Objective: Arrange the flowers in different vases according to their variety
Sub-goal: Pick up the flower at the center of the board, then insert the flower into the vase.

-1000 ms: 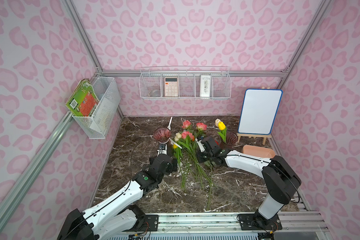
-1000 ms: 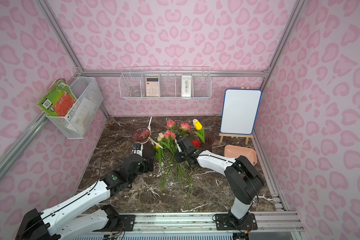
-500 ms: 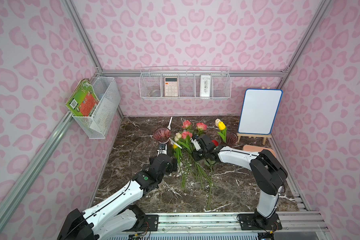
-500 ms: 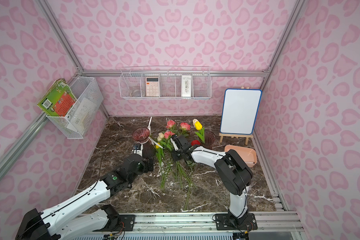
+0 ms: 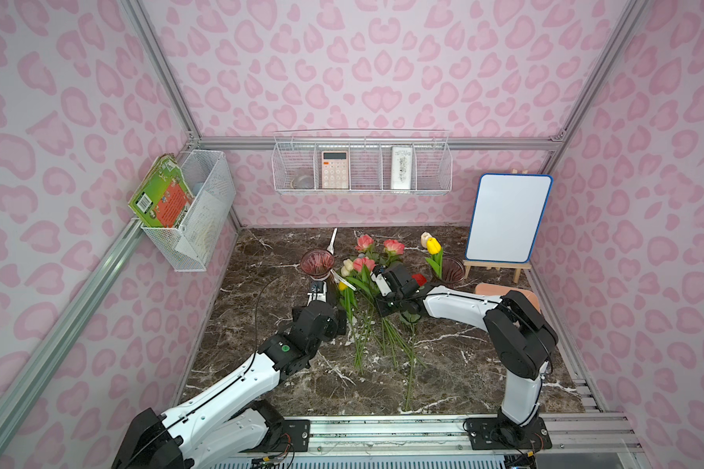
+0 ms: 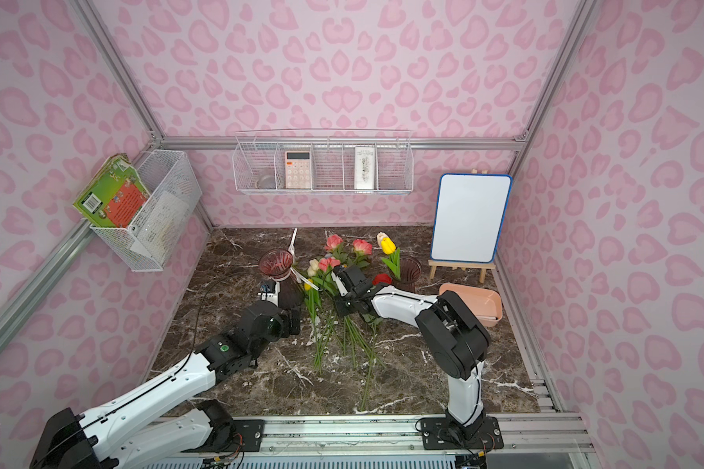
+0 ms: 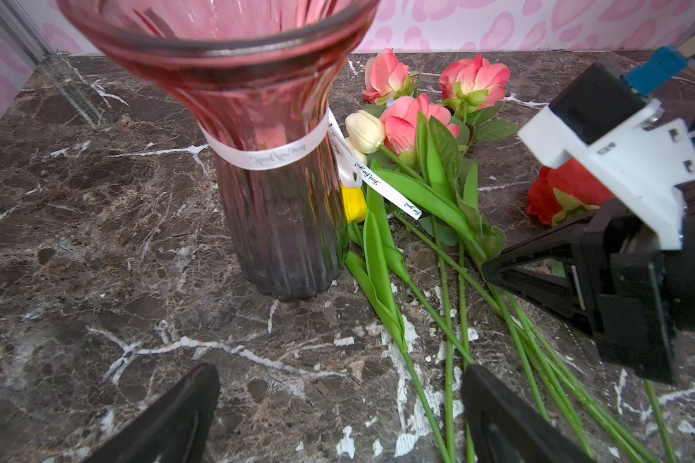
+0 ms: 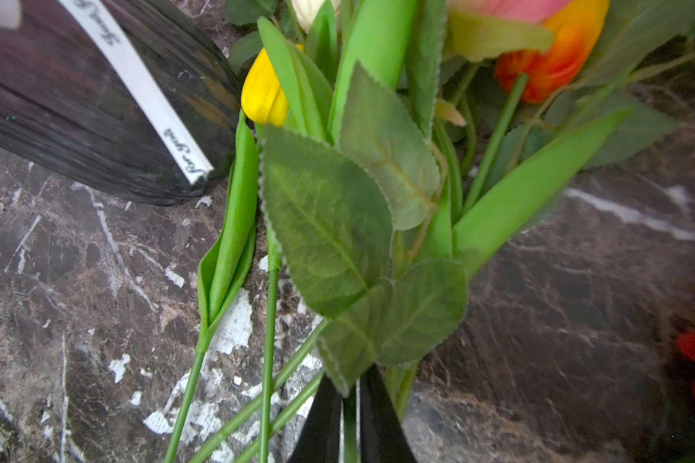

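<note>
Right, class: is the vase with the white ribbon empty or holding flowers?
Empty. In both top views the ribboned vase shows a bare mouth with no stems, and the flowers lie on the tabletop beside it.

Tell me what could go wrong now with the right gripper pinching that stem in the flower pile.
1. The right gripper is shut on a stem lying among crossed stems and leaves; lifting may drag neighbours such as the yellow tulip.
2. The ribboned vase stands right beside them with the left gripper open, not holding it; dragged stems could tip it.
</note>
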{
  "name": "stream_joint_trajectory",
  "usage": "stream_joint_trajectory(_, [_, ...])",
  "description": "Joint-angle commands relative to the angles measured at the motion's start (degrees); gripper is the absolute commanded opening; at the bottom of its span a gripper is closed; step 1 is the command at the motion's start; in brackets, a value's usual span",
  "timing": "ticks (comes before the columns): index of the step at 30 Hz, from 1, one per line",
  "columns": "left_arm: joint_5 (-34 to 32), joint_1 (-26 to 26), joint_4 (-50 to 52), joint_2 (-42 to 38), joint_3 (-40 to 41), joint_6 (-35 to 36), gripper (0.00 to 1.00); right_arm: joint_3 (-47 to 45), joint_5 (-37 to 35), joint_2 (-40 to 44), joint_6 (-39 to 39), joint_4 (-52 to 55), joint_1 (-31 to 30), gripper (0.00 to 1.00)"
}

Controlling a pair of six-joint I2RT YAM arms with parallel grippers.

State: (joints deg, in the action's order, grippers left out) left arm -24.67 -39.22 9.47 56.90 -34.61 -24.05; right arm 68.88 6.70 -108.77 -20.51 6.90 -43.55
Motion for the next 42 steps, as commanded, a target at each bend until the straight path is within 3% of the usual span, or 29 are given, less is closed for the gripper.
stream_joint_trajectory(1, [0.0,0.0,-0.2,-0.2,-0.1,0.1,0.98,0.7,0.8,-0.2,0.3,-0.3,-0.2,0.1])
stream_joint_trajectory(10, [0.0,0.0,-0.3,-0.6,0.1,0.0,0.98,-0.6,-0.4,5.2,-0.9,0.2,-0.8,0.0])
stream_joint_trajectory(16, [0.0,0.0,-0.4,-1.3,0.5,-0.2,0.98,-4.1,-0.9,11.8,-1.6,-2.6,-0.7,0.0])
stream_joint_trajectory(29, [0.1,0.0,-1.4,-3.2,1.7,-0.4,0.98,-16.1,-0.2,32.9,1.7,-20.0,-0.4,0.0])
stream_joint_trajectory(35, [1.3,0.0,-2.4,-4.6,2.7,-0.1,0.98,-21.1,-3.4,46.1,3.1,-24.9,4.3,0.0])
stream_joint_trajectory(42, [2.3,0.1,-3.8,-6.1,3.7,0.2,0.99,-24.4,-5.7,57.7,5.2,-26.4,15.1,0.0])
